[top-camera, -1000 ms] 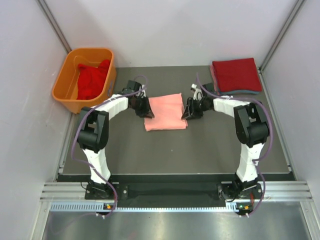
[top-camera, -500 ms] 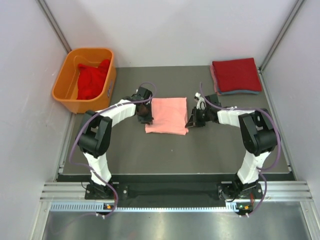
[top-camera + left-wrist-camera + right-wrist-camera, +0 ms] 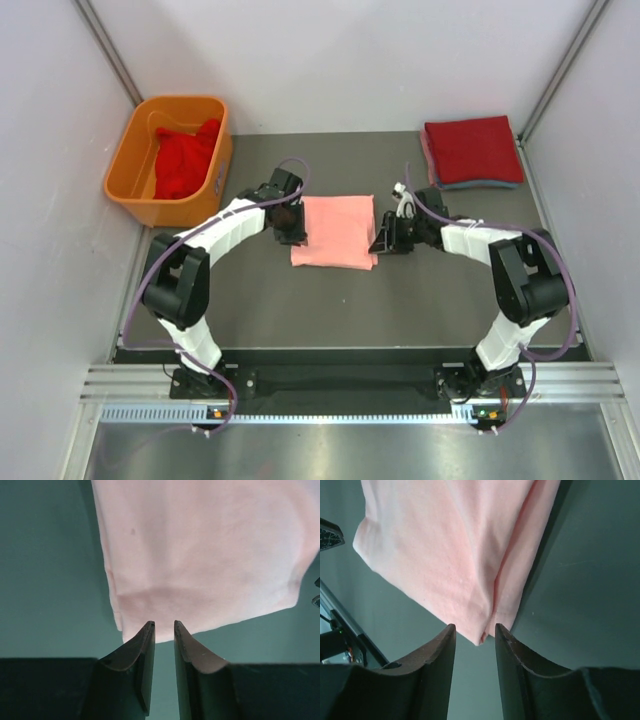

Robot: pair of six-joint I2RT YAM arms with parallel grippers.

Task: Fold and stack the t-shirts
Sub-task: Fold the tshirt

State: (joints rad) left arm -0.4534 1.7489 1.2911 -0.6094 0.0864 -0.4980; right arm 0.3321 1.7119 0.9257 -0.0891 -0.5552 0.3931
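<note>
The pink t-shirt [image 3: 336, 231] is soft matt cloth on a smooth table [image 3: 350, 300].

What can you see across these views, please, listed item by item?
pink t-shirt: one, salmon-pink, folded, mid-table between the arms
folded stack: one pile, red on top, bluish and pink edges beneath, far right corner
loose red t-shirts: count unclear, red, heaped in the tub
tub: one, orange, far left corner
table: one, dark grey, under everything
left pincer: one, black, narrowly open at the pink t-shirt's left edge
right pincer: one, black, open, shirt corner between its tips
</note>
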